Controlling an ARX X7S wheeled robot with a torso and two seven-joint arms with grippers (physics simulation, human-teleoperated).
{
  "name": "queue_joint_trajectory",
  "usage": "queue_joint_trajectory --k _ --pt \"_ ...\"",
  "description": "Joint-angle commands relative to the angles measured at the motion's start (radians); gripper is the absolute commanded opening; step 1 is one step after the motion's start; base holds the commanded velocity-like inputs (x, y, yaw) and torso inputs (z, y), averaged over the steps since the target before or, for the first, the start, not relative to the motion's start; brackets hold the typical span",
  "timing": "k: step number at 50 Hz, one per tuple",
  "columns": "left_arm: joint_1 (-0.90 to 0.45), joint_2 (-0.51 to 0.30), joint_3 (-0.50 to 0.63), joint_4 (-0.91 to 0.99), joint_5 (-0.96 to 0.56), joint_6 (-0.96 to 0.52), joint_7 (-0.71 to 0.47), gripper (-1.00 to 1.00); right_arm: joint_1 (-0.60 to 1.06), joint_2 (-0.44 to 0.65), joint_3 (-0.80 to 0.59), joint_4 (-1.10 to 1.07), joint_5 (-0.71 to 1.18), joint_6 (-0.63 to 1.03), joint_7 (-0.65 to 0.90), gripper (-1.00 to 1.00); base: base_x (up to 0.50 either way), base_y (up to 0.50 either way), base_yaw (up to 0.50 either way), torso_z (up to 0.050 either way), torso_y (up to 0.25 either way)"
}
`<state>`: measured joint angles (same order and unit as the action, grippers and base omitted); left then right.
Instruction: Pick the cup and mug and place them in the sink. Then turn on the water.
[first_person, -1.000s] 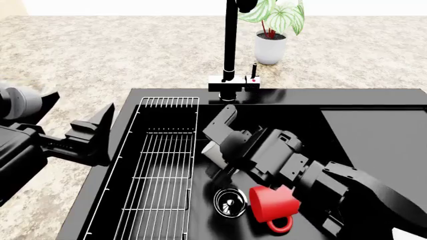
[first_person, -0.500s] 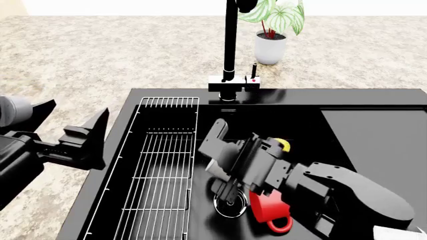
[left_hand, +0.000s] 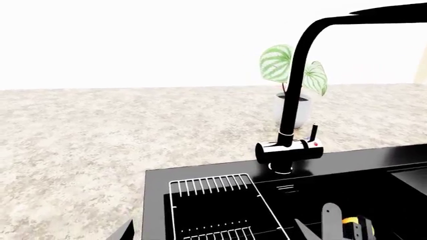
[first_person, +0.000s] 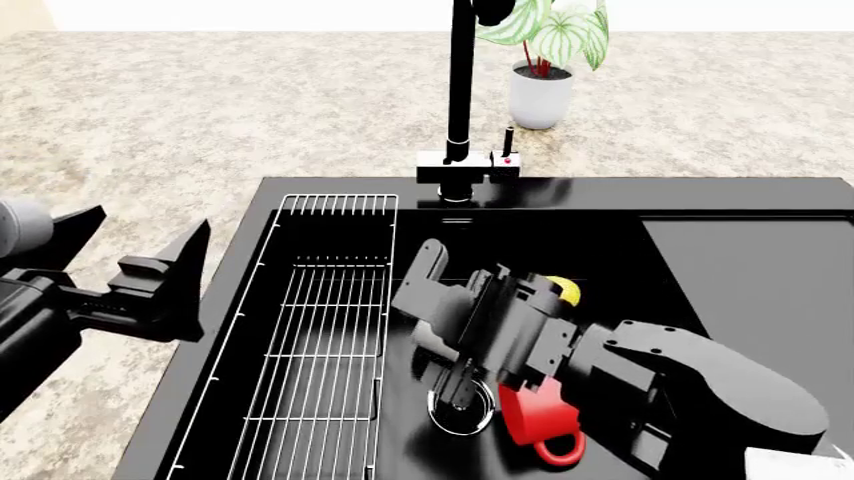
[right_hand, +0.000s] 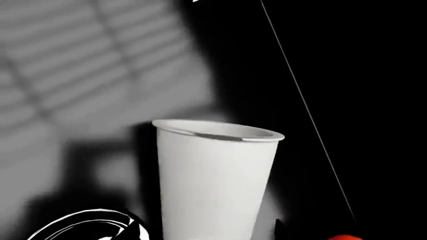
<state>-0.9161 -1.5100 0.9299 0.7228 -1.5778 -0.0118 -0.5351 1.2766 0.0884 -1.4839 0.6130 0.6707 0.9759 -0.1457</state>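
My right gripper is down inside the black sink and is open around the pale cup. The cup fills the right wrist view, with one dark finger beside it. The red mug lies on the basin floor just right of the chrome drain, next to my right wrist. My left gripper is open and empty over the counter left of the sink; one dark tip shows at the lower left in the left wrist view. The black faucet with its side lever stands behind the basin.
A silver wire rack lies along the basin's left side and a flat drainboard on the right. A white plant pot stands behind the faucet to the right. The faucet and pot also show in the left wrist view.
My right gripper has come lower and nearer, toward the drain and the mug. My left gripper has drifted a little left and down.
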Motion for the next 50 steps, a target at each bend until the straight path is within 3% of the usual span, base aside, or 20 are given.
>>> queue_joint_trajectory --k 1,10,20,35,50 --pt "0.011 -0.007 0.003 -0.002 0.003 0.017 0.004 1.00 0.006 0.006 0.003 -0.014 -0.001 -0.004 -0.011 1.00 0.00 0.00 0.00 0.000 0.000" --pt "0.012 -0.013 0.000 0.005 -0.002 0.021 0.002 1.00 0.041 0.048 0.097 -0.079 0.048 0.003 0.039 1.00 0.00 0.00 0.00 0.000 0.000" --pt "-0.022 -0.017 -0.033 0.027 -0.032 -0.024 -0.022 1.00 0.091 0.178 0.295 -0.255 0.162 0.040 0.169 1.00 0.00 0.00 0.00 0.000 0.000" --pt "-0.094 -0.004 -0.097 0.059 -0.089 -0.127 -0.067 1.00 0.065 0.354 0.419 -0.499 0.246 0.093 0.336 1.00 0.00 0.00 0.00 0.000 0.000" --pt "-0.127 0.016 -0.127 0.076 -0.114 -0.174 -0.089 1.00 -0.047 0.469 0.723 -0.722 0.428 0.032 0.652 1.00 0.00 0.00 0.00 0.000 0.000"
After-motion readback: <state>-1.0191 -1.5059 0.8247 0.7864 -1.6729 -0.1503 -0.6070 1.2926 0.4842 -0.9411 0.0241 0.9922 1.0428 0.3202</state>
